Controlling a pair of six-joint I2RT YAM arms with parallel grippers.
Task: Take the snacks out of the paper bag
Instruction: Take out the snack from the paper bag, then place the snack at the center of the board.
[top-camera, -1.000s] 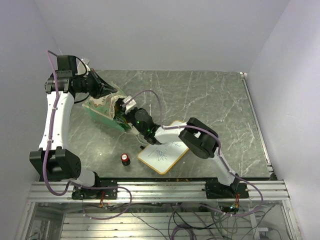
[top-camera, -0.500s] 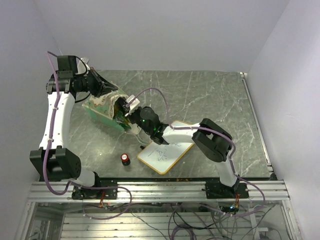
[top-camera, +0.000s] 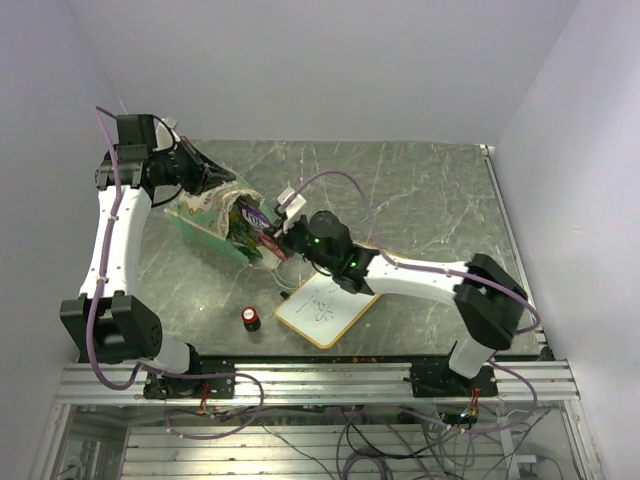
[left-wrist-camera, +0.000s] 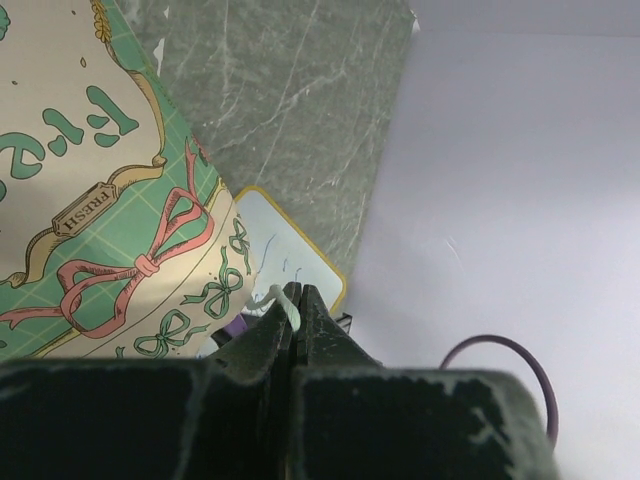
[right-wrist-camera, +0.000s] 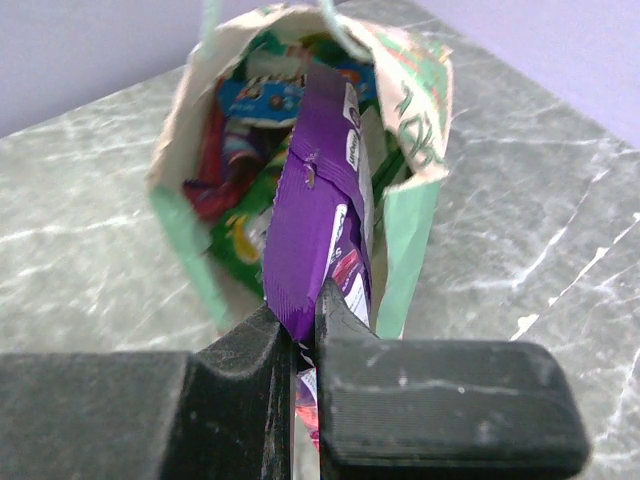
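At the left rear of the bench (top-camera: 420, 200), the paper bag (top-camera: 205, 222) lies on its side. The left hand (left-wrist-camera: 294, 318) pinches its string handle (left-wrist-camera: 284, 304). The right hand (right-wrist-camera: 305, 325) clamps a purple packet (right-wrist-camera: 318, 235) at the bag's mouth, with other snacks (right-wrist-camera: 250, 100) inside.

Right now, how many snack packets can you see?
4 clearly: purple packet in the right fingers at the paper bag's mouth; blue packet, red packet, green packet inside. More may be hidden.

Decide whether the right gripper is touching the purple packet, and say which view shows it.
Touching. In the right wrist view the right gripper is clamped on the purple packet at its lower end, no gap.
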